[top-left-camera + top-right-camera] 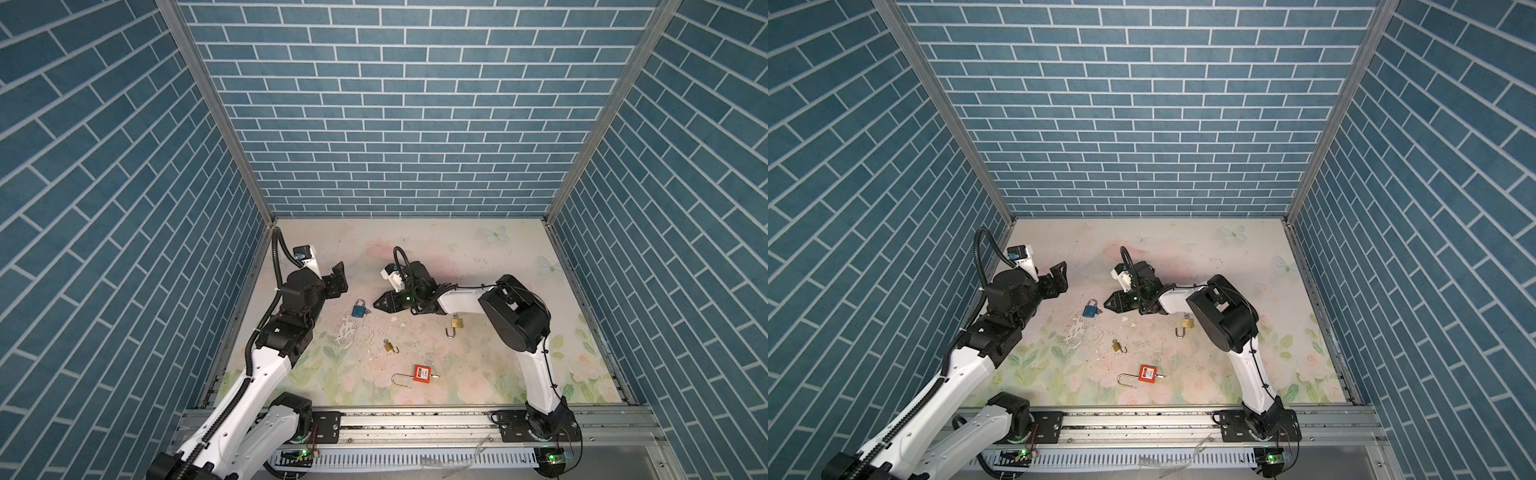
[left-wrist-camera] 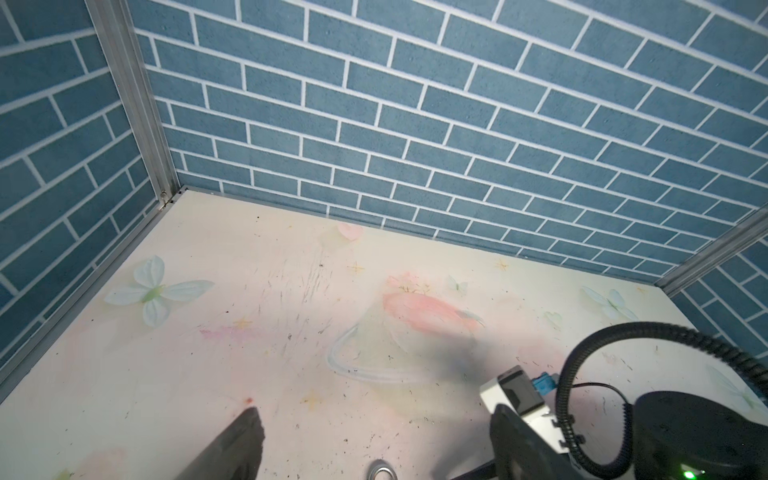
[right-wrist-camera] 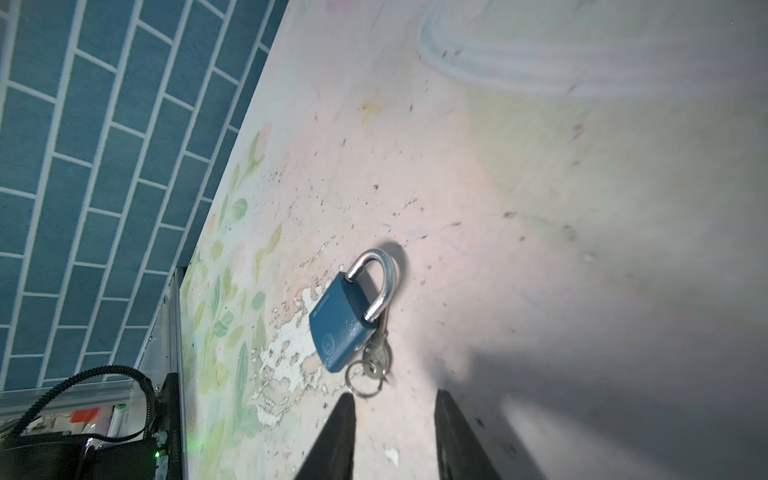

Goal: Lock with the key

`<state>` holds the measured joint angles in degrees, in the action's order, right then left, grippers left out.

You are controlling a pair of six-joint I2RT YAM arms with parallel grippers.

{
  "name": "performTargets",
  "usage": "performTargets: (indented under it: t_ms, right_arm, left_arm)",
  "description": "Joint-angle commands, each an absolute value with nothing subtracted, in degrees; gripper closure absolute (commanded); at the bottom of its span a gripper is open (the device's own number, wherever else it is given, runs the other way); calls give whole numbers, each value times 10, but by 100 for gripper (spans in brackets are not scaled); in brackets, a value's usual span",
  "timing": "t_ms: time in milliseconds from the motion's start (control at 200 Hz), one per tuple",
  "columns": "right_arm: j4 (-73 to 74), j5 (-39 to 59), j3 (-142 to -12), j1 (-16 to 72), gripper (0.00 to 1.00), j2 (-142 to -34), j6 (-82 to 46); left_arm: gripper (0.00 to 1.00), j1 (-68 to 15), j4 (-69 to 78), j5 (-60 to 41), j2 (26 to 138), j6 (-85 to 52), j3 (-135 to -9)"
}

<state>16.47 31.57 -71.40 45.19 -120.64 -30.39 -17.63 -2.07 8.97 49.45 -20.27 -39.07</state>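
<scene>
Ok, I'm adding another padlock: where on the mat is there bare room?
Free: the strip of mat along the back wall, and the front patch between the left arm and the red padlock. Crowded: the middle, with the blue padlock by the right gripper, a small brass padlock and a bigger brass padlock.

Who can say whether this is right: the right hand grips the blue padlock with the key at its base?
Wrong on the grip. The right hand is open and holds nothing; the blue padlock, with the key at its base, lies on the table ahead of it, as the right wrist view shows.
</scene>
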Motion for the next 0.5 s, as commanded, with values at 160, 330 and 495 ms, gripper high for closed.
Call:
performTargets:
  t_ms: [160, 330, 495]
  right_arm:
    - [135, 207, -645, 410, 60, -1036, -212]
    - [137, 123, -557, 377, 53, -933, -201]
    - [133, 59, -479, 344, 42, -852, -209]
  left_arm:
    - [14, -174, -25, 71, 495, -242, -404]
    - [14, -194, -54, 49, 551, -263, -438]
    - [14, -257, -95, 94, 634, -272, -492]
